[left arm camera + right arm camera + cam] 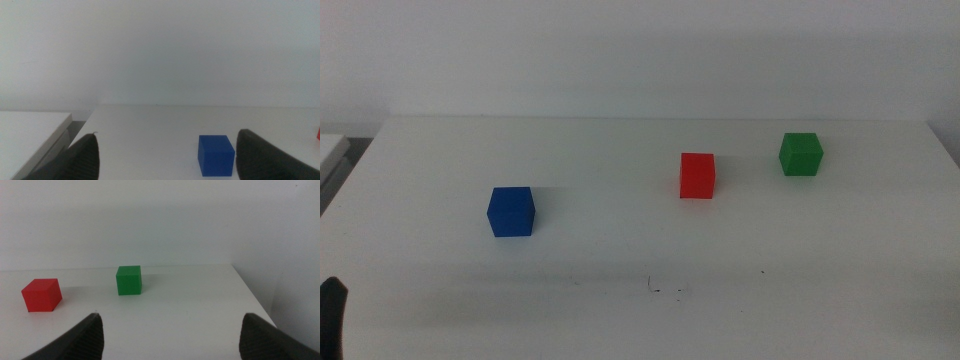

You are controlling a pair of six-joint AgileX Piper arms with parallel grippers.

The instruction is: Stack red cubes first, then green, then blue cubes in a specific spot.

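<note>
Three cubes rest apart on the white table. The blue cube (510,211) is at the left, the red cube (697,176) is right of centre, and the green cube (801,154) is farther right and back. Tiny dark scuffs mark the specific spot (660,289) near the front centre, with no cube on it. My left gripper (168,136) is open and empty, with the blue cube (216,155) ahead of it, nearer one jaw. My right gripper (172,317) is also open and empty, well back from the green cube (129,280) and red cube (41,294).
A dark piece of the left arm (332,318) shows at the bottom left corner of the middle view. A second white surface (330,148) adjoins the table's left edge across a narrow gap. The table's right edge (255,297) runs well to the right of the green cube.
</note>
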